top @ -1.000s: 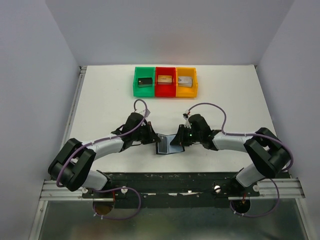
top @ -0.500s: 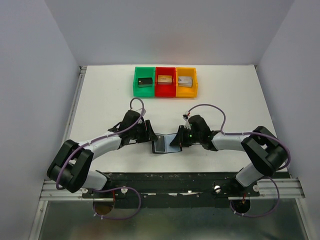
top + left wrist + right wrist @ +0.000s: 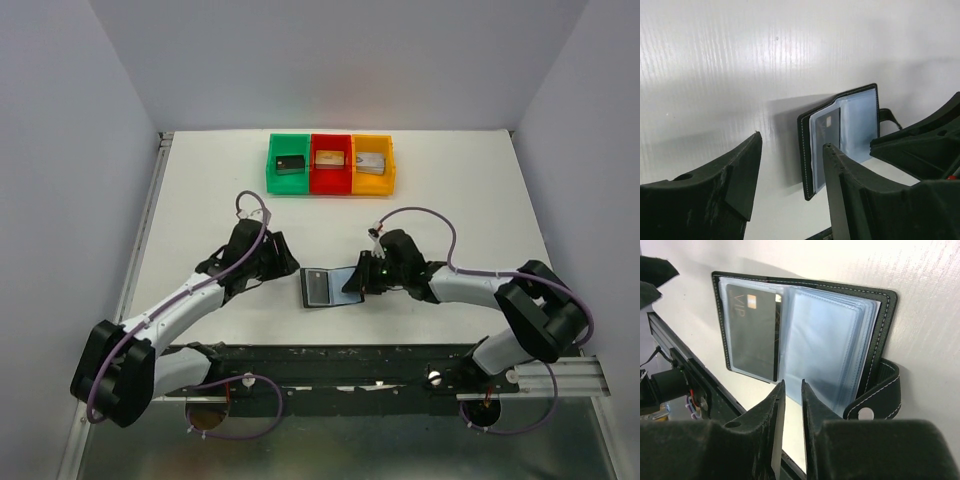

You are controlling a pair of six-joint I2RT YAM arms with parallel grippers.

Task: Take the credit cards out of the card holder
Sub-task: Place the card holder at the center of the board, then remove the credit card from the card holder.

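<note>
Now that the left gripper (image 3: 286, 262) has let go and swung away to the left, with its jaws well apart and empty, the card holder (image 3: 321, 287) lies open on the worktop (image 3: 200, 200) between the two arms, just beside the left gripper. The right gripper (image 3: 356, 279) stays at the holder's right-hand leaf with its fingers almost together; whether they pinch a sleeve I cannot tell. A black card (image 3: 752, 332) sits in the left sleeve, so the opening looks done and the pulling out is probably still ahead.
</note>
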